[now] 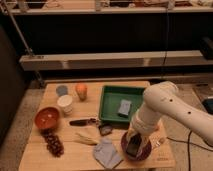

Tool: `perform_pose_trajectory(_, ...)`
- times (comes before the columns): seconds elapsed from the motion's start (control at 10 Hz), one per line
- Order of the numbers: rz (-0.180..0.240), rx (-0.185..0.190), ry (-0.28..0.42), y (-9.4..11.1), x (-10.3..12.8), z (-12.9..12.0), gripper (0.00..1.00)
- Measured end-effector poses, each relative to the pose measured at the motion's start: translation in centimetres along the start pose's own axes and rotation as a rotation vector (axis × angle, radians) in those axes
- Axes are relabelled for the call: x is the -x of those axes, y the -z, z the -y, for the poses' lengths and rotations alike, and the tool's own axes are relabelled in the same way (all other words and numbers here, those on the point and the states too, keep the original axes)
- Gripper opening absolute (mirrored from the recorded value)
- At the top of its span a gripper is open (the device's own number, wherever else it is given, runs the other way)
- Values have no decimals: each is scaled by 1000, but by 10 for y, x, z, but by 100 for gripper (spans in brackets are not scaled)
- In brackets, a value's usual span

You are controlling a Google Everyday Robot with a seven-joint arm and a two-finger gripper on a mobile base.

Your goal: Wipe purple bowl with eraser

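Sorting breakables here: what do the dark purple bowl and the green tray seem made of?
Dark purple round bowl: smooth, slightly glossy, ceramic or plastic; cannot tell which. Green rectangular tray: probably matte plastic, given its even colour and raised moulded rim. The gripper is above the bowl, shut on the small black oblong eraser.

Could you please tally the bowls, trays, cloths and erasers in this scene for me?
Bowls: 2 (purple bowl, orange-red bowl)
Trays: 1 (green tray)
Cloths: 1 (grey-blue cloth)
Erasers: 1 (black eraser, gripped by the shut pincer above the purple bowl)
Total: 5
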State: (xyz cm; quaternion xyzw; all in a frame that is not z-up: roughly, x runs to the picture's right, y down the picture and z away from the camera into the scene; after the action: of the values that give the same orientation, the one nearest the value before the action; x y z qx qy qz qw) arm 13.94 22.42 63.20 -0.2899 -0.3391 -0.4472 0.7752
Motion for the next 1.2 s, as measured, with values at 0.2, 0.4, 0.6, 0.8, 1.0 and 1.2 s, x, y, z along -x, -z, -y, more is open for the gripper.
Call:
perform_pose_trajectory(0.2,11,3,-8,-5,-2,-7,10)
perform_pose_trajectory(0.4,10,1,-12,-5,-3,-9,10)
perform_pose_trajectory(0.6,11,2,-10,-5,-3,-8,10)
perform_pose_trajectory(0.8,11,2,-10,-5,-3,-8,10)
perform_pose_trajectory(1.0,11,1,-11,-5,-3,-8,10)
perform_pose_trajectory(1.2,11,4,-10,-6,-3,-8,10)
